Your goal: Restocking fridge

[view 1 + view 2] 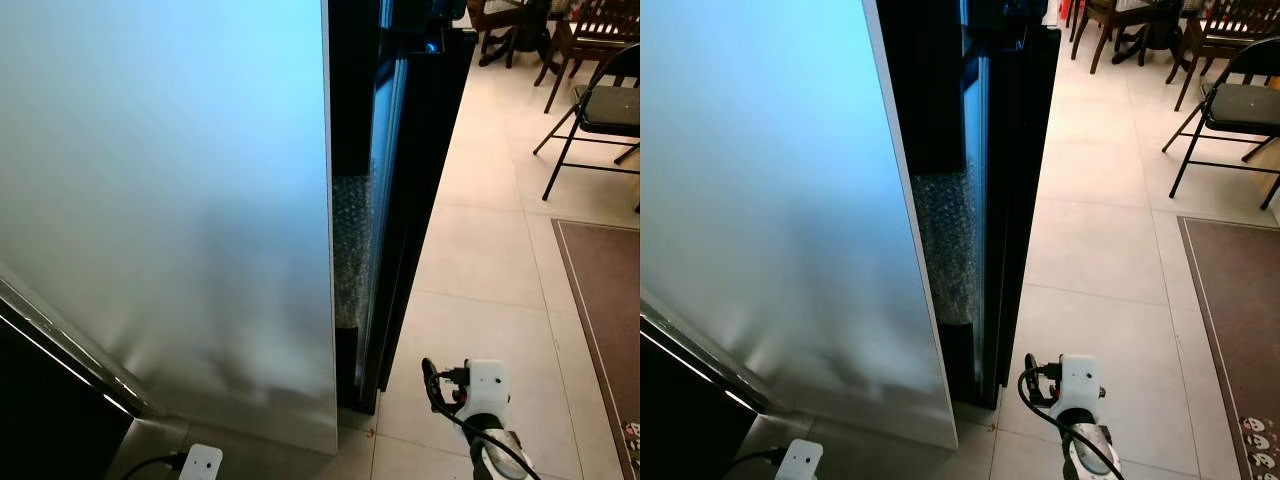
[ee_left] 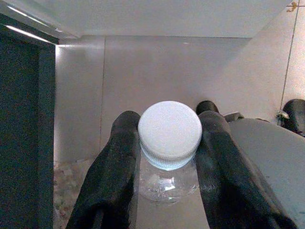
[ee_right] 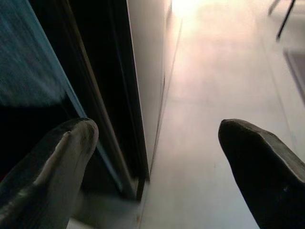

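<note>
Left gripper is clamped on a clear plastic bottle just under its white screw cap, the body hanging below the fingers. Judged light, smooth and squeezable; the ribbed neck is the sound hold. Fill level cut off. Right gripper is spread, empty, beside the fridge door edge; shelves hidden

head eyes look down along the fridge door; wrist cameras close.

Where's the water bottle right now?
In the left wrist view, the bottle sits clamped under its white cap between the left gripper fingers, facing a steel panel.
</note>
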Controlling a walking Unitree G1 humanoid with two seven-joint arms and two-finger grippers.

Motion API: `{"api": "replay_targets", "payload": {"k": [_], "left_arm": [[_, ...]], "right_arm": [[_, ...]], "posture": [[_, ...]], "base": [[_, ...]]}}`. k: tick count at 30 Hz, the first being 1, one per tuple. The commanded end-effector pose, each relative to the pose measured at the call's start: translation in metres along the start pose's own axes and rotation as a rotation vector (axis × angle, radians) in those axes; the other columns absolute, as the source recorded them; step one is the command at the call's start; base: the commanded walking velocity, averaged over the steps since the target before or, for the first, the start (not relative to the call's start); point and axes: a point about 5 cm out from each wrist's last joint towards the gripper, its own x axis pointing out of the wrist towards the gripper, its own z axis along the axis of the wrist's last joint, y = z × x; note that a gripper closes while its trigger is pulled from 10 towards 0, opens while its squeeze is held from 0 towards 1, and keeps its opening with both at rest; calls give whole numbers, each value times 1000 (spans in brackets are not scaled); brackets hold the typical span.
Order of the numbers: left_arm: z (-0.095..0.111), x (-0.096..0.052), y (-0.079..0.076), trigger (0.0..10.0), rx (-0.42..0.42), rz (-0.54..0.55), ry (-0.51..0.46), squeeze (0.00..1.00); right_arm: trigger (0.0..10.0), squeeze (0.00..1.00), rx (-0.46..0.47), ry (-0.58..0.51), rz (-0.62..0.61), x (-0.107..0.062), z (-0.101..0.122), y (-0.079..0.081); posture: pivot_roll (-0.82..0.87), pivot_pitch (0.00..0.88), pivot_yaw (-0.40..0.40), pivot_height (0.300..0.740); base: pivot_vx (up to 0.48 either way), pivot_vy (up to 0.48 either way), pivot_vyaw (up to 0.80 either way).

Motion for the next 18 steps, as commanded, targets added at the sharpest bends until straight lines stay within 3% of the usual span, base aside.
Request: {"api": "replay_targets", "payload": {"k": [1,3,6,8,9,10,16,18], "left_arm": [[-4,-1,2,10000,1,11,14,0],[-4,-1,3,10000,3,12,15,0],[-4,-1,4,10000,9,12,21,0],[-4,-1,4,10000,9,12,20,0],[-4,-1,3,10000,7,12,19,0],[-3,0,3,10000,4,11,16,0],[-1,0,2,10000,1,10,13,0],[-1,0,2,10000,8,8,16,0]], "right_arm": [[10000,0,-3,-36,19,0,4,2],[10000,0,-9,-43,35,1,6,2],[10000,0,17,-64,182,6,16,15],[10000,0,6,-74,188,8,19,16],[10000,165,1,-80,183,10,22,16],[10000,1000,-6,-95,178,14,28,15],[10000,1000,-28,-182,169,29,60,14],[10000,1000,-44,-166,192,33,64,17]], "posture": [[-76,39,40,740],[-80,41,42,740],[-86,45,47,740],[-85,45,47,740],[-82,46,47,740],[-79,49,48,740],[-84,49,49,740],[-84,50,49,740]], "base": [[0,0,0],[0,0,0],[0,0,0],[0,0,0],[0,0,0],[0,0,0],[0,0,0],[0,0,0]]}}
